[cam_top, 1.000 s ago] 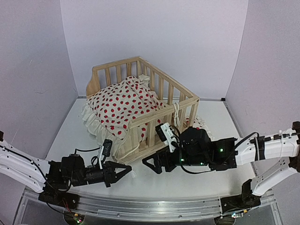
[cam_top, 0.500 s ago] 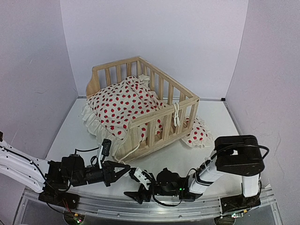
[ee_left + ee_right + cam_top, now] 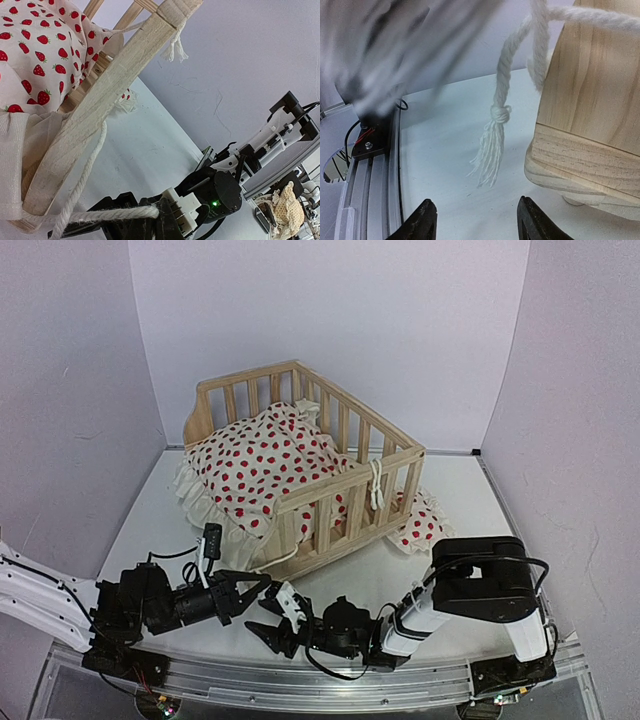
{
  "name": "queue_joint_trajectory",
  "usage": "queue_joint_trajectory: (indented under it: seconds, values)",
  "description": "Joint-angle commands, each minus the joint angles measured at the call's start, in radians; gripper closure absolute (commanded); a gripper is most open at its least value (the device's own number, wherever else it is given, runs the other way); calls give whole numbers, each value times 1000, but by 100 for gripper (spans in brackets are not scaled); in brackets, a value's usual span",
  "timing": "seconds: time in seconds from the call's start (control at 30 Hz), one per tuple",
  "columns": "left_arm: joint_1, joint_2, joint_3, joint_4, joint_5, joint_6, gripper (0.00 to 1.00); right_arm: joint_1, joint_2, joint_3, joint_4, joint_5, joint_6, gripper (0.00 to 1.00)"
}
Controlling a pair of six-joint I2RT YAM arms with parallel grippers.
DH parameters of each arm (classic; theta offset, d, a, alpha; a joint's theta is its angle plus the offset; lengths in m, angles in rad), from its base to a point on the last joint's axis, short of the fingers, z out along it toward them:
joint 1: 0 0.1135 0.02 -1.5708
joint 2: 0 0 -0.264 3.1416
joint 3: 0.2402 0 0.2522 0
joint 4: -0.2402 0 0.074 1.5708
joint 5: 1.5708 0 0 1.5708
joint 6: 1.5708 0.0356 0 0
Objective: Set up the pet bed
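The left gripper (image 3: pixel 262 589) is shut tight on a white tie string (image 3: pixel 276 565). The string runs up toward 1 o'clock, to the near bottom corner of the pet bed (image 3: pixel 347 483). The right gripper (image 3: pixel 263 620) sits just below the left one, at 6 o'clock, and points toward 9 o'clock. Its fingertips (image 3: pixel 423 220) stand apart with nothing between them. In the right wrist view, the string's end, with a knot and a fluffy tuft, hangs just past those fingertips at 12 o'clock. The bed's wooden corner foot is at 2 o'clock. The bed stands on the white table (image 3: pixel 140 530), at 12 to 1 o'clock from both grippers, near them but not touching. It is made of light wood, with rails of thin slats on three sides. The open side faces 8 o'clock. Inside the bed lies a puffy white cushion (image 3: pixel 265 460) with red dots, which look like strawberries up close. Its frilly edge spills out of the open side. Another string is knotted on the top rail near the 3 o'clock corner. A small pillow (image 3: pixel 422 523) with red dots lies just beside the bed at 4 o'clock.
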Motion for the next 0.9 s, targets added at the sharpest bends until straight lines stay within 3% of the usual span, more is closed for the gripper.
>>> queue_joint_trajectory:
  seconds: [0.0,0.13,0.37,0.53,0.7,0.87]
  values:
    - [-9,8,2,-20,44,-5,100,-2,-24,61,109,56,19,39]
    - [-10,16,10,-20,42,-1,100,-6,-54,20,110,147,65,45]
    - [-9,2,16,-21,19,-11,100,-29,-151,-135,110,64,24,43]
    - [-9,-3,22,-21,28,-21,100,-39,-93,-58,110,-58,65,42]
    - [-10,-9,20,-22,26,-20,100,-37,-73,11,109,-60,62,41]
    - [-10,-9,23,-22,30,-19,100,-37,-37,49,109,-46,100,49]
